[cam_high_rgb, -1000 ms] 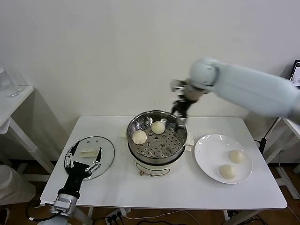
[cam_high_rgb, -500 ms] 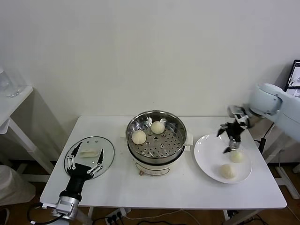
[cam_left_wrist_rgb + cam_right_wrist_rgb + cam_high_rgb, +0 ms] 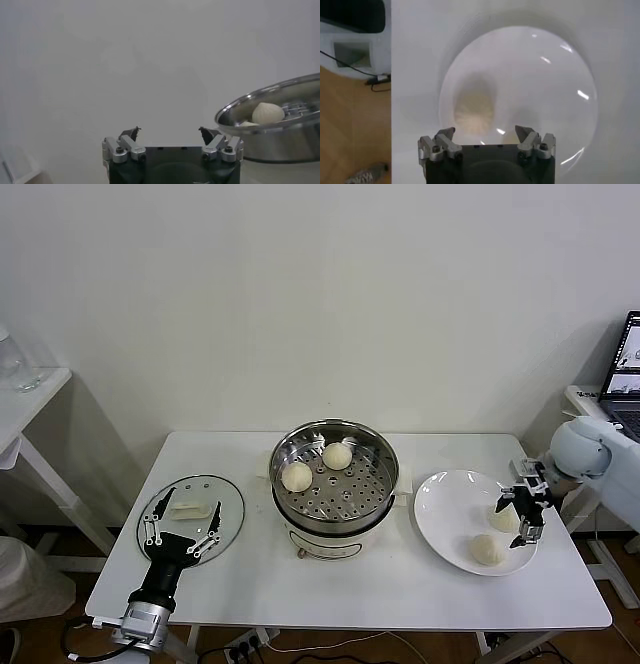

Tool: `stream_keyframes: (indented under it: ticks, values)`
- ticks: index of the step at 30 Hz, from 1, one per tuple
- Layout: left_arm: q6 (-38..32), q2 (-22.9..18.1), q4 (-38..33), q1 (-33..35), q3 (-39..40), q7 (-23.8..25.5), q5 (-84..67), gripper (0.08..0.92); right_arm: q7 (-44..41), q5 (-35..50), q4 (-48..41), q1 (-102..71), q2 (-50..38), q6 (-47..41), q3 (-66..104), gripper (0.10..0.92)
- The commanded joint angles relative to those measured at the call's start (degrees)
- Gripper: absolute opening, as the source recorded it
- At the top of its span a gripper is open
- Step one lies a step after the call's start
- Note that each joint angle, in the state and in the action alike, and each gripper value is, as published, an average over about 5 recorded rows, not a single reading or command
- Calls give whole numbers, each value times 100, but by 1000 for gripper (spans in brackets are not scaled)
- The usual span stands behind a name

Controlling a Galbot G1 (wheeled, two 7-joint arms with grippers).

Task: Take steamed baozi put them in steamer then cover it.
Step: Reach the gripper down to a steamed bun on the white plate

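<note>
The right tool (image 3: 524, 517) hangs over the far right side of the white plate (image 3: 450, 519) with its fingers spread wide and nothing between them; in the head view it sits just above the two steamed baozi (image 3: 488, 549) left on that plate, one directly under it and the other a little nearer the robot, and whether a fingertip touches the upper bun cannot be told. Its wrist view looks straight down on the plate (image 3: 555, 85) with one bun (image 3: 474, 112) just ahead of the open fingers (image 3: 445, 134). The left tool (image 3: 181, 533) is held high at the near left corner of the counter (image 3: 400, 594), fingers also wide apart and empty, seen over the near edge of the cover (image 3: 225, 509), the glass lid that lies flat on the counter to the left of the steamer (image 3: 335, 479). Two more buns (image 3: 297, 476) sit on the perforated tray inside the steamer, toward its left and back; the left wrist view shows the pot's rim (image 3: 270, 102) with a bun (image 3: 268, 112) inside. The counter is white, set against a plain pale wall, with a small side table (image 3: 25, 399) to the left and a laptop (image 3: 625, 374) at the right edge.
</note>
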Motion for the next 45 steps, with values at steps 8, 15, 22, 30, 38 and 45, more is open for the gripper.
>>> stream_keyframes:
  ticks: [8,15,22,30,38,45]
  values:
    - [18,-12,57,-15,1,-3,10,823,271,-271,-358,-613,434,13,268,823]
    - [26,-8,97,-39,-14,-4,8,823,253,-321,-433,-678,535,15,285,823]
    - [30,-9,129,-63,-18,-3,6,823,228,-353,-469,-716,550,17,323,823]
    - [21,-15,144,-64,-14,-1,9,823,199,-408,-477,-841,556,13,450,822]
    - [1,-15,153,-43,-21,10,13,823,218,-410,-486,-919,569,22,558,719]
    - [5,-16,131,-31,-18,10,16,823,181,-264,-421,-700,430,23,499,687]
